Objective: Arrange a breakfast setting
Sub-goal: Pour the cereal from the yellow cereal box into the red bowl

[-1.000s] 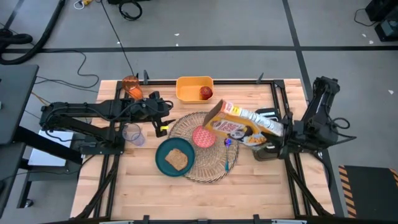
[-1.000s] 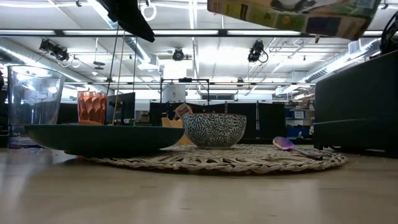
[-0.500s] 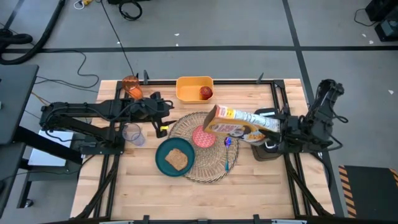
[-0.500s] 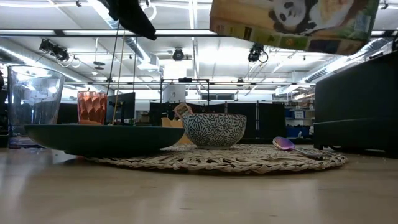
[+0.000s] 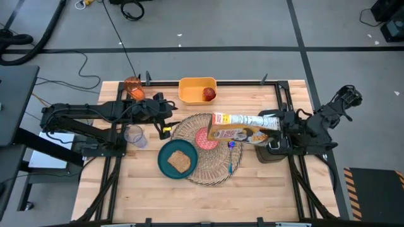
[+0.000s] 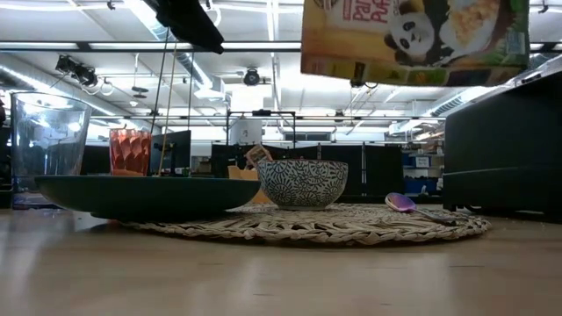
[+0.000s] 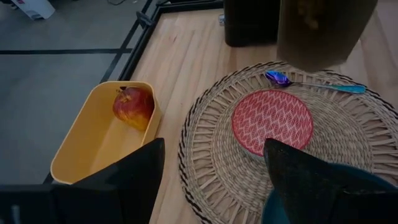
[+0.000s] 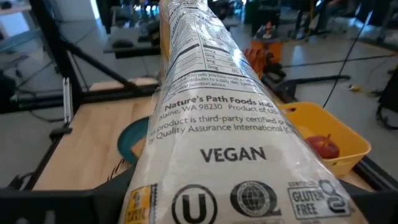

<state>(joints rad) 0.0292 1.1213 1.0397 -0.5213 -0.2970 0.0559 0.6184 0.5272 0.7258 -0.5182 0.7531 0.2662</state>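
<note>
A round straw placemat (image 5: 208, 157) lies mid-table. On it stand the pink bowl (image 5: 203, 139) and the small blue utensil (image 5: 231, 156). The teal plate (image 5: 170, 161) with the toast slice (image 5: 180, 161) overlaps its left edge. The red apple (image 5: 209, 94) lies in the yellow tub (image 5: 192, 88). The orange cup (image 5: 132, 88) stands at the far left. My right gripper (image 5: 275, 125) is part open, holding a cereal box (image 5: 240, 126) above the bowl. My left gripper (image 5: 166, 118) is open and empty, above the table left of the mat. My right gripper holds the cereal box by its right end (image 5: 267, 122), coming level from the table's right along the box. The box itself (image 8: 217, 143) hides the fingers in the right wrist view. The box is lifted clear, lying about level, its left end (image 5: 216, 123) over the bowl.
A clear glass (image 5: 134, 135) stands left of the plate. The black toaster (image 5: 270, 152) stands right of the mat, under my right gripper. The table's frame rails run along its edges. Bare wood lies along the near edge.
My right gripper has rolled its wrist and the arm has swung lower toward the right. The cereal box has turned from slanting to about level, and its panda face now faces the table's near edge. Its left end stays over the bowl.
</note>
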